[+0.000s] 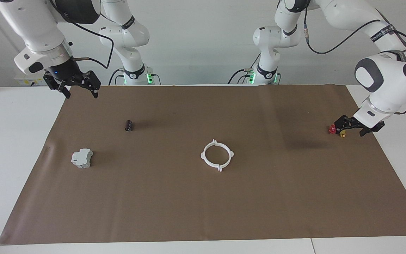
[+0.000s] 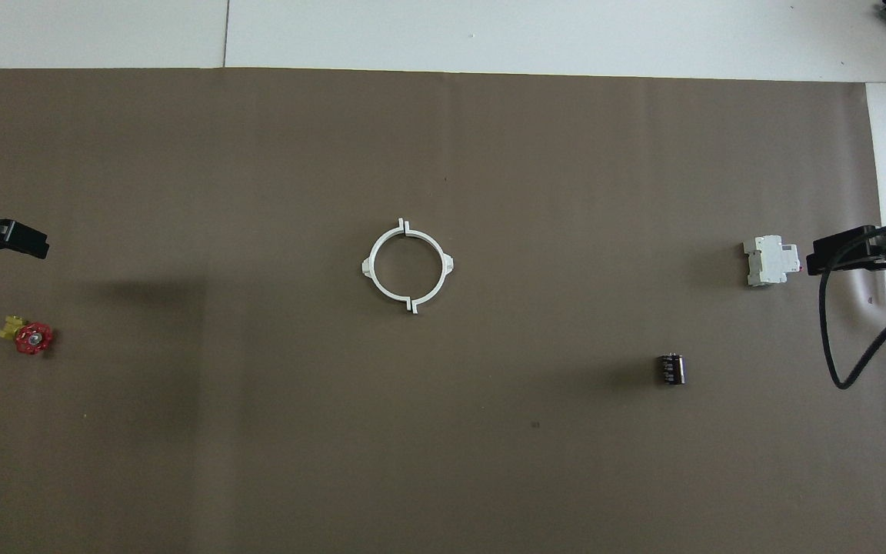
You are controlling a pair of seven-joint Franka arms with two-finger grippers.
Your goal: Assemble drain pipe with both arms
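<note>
Ring lies closed at mid-desk, both pincers parked apart at the ends.

Nearest the robots, the right pincer (image 1: 79, 88) hangs with fingers spread and empty over the mat's edge at its own end, and a small black cylinder (image 1: 128, 125) lies below it toward mid-desk. The left pincer (image 1: 351, 126) hangs well above the table, fingers spread and holding nothing, just beside the red and gold piece (image 1: 337, 129). Farther out, the drain pipe (image 1: 217, 154) rests flat at the centre of the brown mat (image 1: 203, 211), its two halves meeting as one ring, seams slightly stepped. The grey-white device (image 1: 82, 158) lies toward the right arm's end. Judging from this, the joining looks done; if you press the seams tighter, bring both pincers in level from opposite tabs and squeeze evenly, so the ring does not skate.
</note>
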